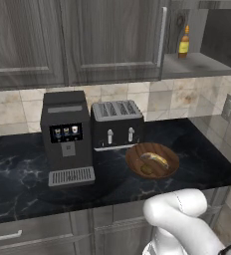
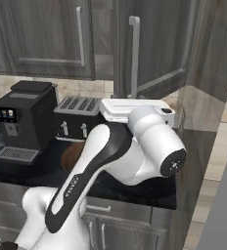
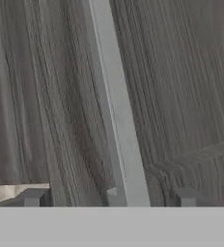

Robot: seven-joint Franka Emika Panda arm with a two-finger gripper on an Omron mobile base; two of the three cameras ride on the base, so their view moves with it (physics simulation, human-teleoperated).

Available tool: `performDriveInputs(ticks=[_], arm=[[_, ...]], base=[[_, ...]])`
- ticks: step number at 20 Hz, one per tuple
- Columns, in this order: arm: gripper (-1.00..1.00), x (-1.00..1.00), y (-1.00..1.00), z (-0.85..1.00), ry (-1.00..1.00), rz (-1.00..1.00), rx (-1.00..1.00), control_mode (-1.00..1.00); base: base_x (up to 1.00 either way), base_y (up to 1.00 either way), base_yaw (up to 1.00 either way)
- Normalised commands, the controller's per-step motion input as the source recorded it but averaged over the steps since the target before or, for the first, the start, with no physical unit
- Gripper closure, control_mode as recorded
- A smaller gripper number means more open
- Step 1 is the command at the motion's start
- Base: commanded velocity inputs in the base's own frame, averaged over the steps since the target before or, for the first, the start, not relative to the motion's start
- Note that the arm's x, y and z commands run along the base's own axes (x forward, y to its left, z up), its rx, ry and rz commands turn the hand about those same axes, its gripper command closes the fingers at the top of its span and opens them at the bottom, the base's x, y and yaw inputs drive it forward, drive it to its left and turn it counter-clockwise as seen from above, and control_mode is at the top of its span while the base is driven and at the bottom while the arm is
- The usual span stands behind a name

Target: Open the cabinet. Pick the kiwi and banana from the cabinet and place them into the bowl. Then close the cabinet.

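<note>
Cabinet [image 1: 112, 40]: right door [image 2: 159, 44] swung open, amber bottle [image 1: 184, 44] standing on the grey shelf [image 1: 194, 65] inside. In the hand view the gripper [image 3: 109, 197] sits close against that door's face with fingertips [image 3: 32, 198] spread wide, the silver bar handle [image 3: 116, 106] running between them, nothing clamped. Banana [image 1: 155, 159] lies in the wooden bowl [image 1: 137, 167] on the black marble counter [image 1: 18, 179], just right of the toaster [image 1: 116, 124] and coffee machine [image 1: 66, 137]; a small dark fruit beside the banana, probably the kiwi [image 1: 147, 170], too blurred to confirm.

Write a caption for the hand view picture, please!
Open gripper at the cabinet door's silver handle.
</note>
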Motion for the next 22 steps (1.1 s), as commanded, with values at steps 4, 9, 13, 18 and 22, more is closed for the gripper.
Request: performDriveInputs(ticks=[4,9,13,18,22], arm=[[-1.0,1.0,0.0,-0.12,0.0,0.09,0.03,-1.0],[-1.0,1.0,0.12,-0.14,0.0,0.04,0.01,-1.0],[-1.0,1.0,0.44,-0.13,0.0,0.0,0.0,-1.0],[-1.0,1.0,0.56,-0.16,-0.01,-0.02,0.0,-1.0],[-1.0,1.0,0.78,-0.29,-0.07,-0.16,0.0,-1.0]], base=[[0.0,0.0,0.0],[0.0,0.0,0.0],[0.0,0.0,0.0],[0.0,0.0,0.0],[0.0,0.0,0.0]])
